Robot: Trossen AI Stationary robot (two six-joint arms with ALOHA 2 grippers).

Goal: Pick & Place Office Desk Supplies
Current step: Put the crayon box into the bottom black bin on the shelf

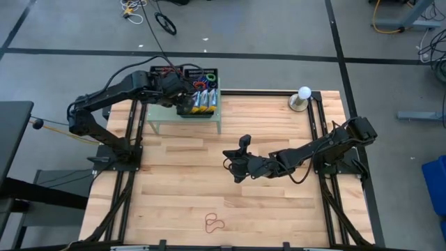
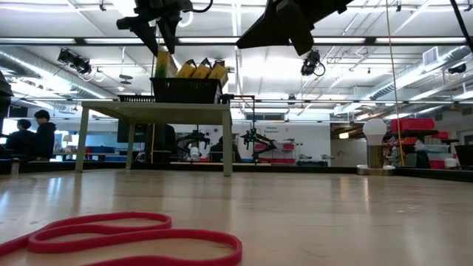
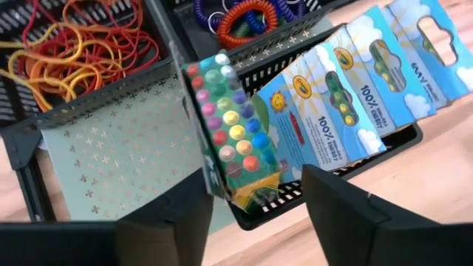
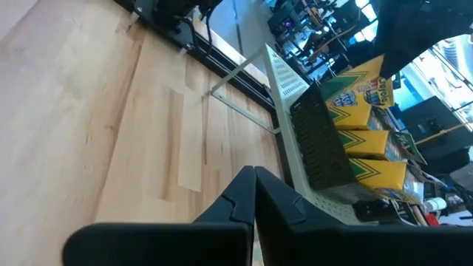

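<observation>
Left claw (image 3: 255, 214) spread just above crayon box (image 3: 233, 129), now leaning in black mesh tray (image 1: 198, 104) on the shelf (image 1: 162, 115); right claw (image 4: 253, 196) pressed together, idle mid-surface. Risk: box tilted against rim, could topple out if nudged on retreat. Stray red rubber band (image 1: 214, 223) on surface (image 1: 181, 181), near front edge.

Saw right end effector (image 4: 253, 193) closed above wooden table (image 4: 89, 111); yellow-and-green crayon boxes (image 4: 367, 140) upright in black mesh tray (image 4: 319, 144) on pale green perforated shelf (image 4: 284, 77).

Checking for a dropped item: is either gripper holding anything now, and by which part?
Nothing is held. The left gripper is open beside a crayon box; the right gripper is shut, empty.
</observation>
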